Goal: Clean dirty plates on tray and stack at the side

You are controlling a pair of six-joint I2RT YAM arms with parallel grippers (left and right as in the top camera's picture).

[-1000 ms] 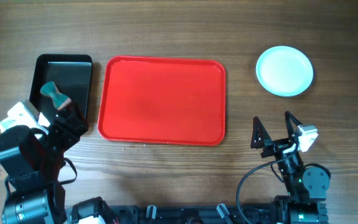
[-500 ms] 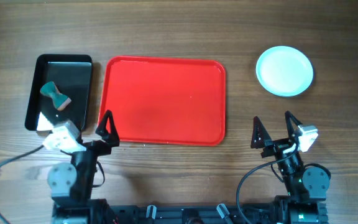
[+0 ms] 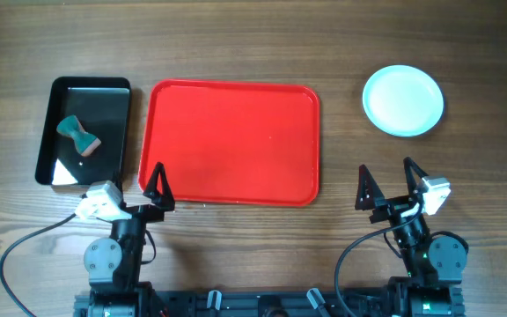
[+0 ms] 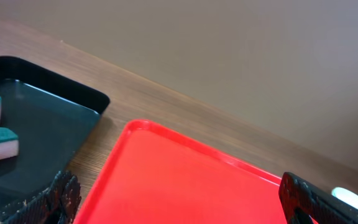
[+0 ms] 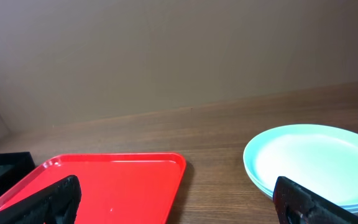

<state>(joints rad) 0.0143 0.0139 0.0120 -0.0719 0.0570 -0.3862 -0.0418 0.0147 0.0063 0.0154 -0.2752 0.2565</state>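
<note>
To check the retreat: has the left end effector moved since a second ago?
Yes. The left end effector moved off the black tray, back to the near-left corner of the red tray.

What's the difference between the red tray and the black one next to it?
The red tray is clearly larger than the black tray. The red tray is shallow with a low rim; the black tray is deeper. The red tray holds nothing, while the black tray holds a teal sponge. Both are rectangular with rounded corners.
</note>
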